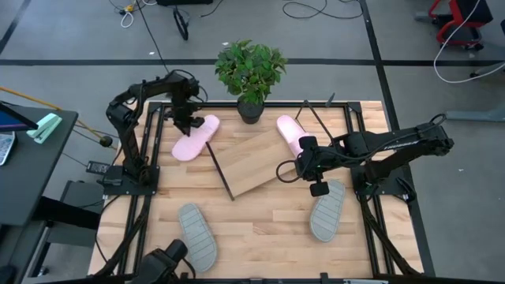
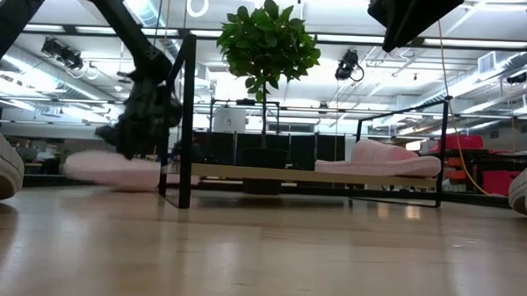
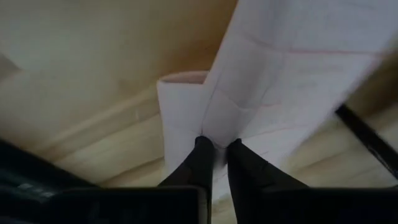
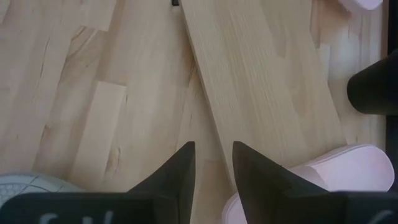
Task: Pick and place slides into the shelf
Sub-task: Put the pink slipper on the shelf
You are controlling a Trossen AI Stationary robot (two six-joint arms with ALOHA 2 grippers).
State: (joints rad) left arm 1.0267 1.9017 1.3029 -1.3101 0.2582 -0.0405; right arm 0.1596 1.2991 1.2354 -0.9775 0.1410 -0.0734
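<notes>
I am looking into an open-plan lab or office: ceiling light strips point(image 2: 66, 27) are glowing, cables point(image 1: 304, 9) are lying across the grey floor, and a red chair point(image 1: 460, 20) is standing nearby.

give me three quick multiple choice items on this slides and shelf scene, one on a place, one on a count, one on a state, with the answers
1. Where does the pink slide near the right gripper lie?
A. on the shelf's far right end
B. at the table's near edge
C. in the plant pot

2. How many grey slides show on the table?
A. one
B. two
C. four

3. What is the left gripper doing?
A. hanging open over a grey slide
B. shut on the left pink slide
C. resting on the shelf

Answers:
1 A: the high view shows it on the shelf at its far right end.
2 B: one grey slide lies near left, another near right.
3 B: the left wrist view shows its fingers pinched on the left pink slide.
</notes>
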